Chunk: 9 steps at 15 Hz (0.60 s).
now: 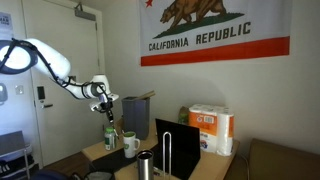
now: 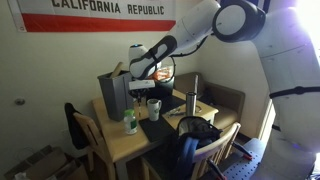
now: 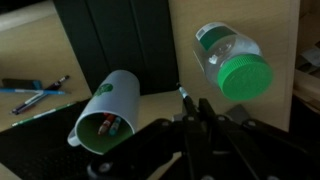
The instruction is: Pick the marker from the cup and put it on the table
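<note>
Clear gap between cup and green-capped bottle; cup mouth open from above.

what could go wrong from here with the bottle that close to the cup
1. The green-capped bottle stands close beside the cup, so the gripper hovering between them could knock it over when it moves.
2. The gripper could catch the cup's rim and tip the cup.

You have a California Republic flag hung on the wall, confirmed in both exterior views. In the wrist view, a clear bottle with a green cap stands upright. Loose pens lie at the left edge. A paper towel pack shows in an exterior view.
</note>
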Available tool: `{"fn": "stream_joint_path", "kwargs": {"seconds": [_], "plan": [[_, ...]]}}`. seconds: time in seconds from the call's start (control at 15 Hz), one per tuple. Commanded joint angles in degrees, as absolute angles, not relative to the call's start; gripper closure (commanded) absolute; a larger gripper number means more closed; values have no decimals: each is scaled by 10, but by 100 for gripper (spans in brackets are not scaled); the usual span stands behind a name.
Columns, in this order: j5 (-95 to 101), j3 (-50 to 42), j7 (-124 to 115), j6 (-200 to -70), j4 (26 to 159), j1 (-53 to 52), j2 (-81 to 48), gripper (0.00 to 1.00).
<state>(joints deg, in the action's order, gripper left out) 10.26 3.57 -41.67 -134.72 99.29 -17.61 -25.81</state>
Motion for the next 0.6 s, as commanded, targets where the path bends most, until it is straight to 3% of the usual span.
{"fn": "stream_joint_path", "kwargs": {"seconds": [0.0,0.53], "plan": [[158,15,-404,-1421,1025,-195,-268,94],[286,-60,-437,-1510,1067,-250,-306,94]]}}
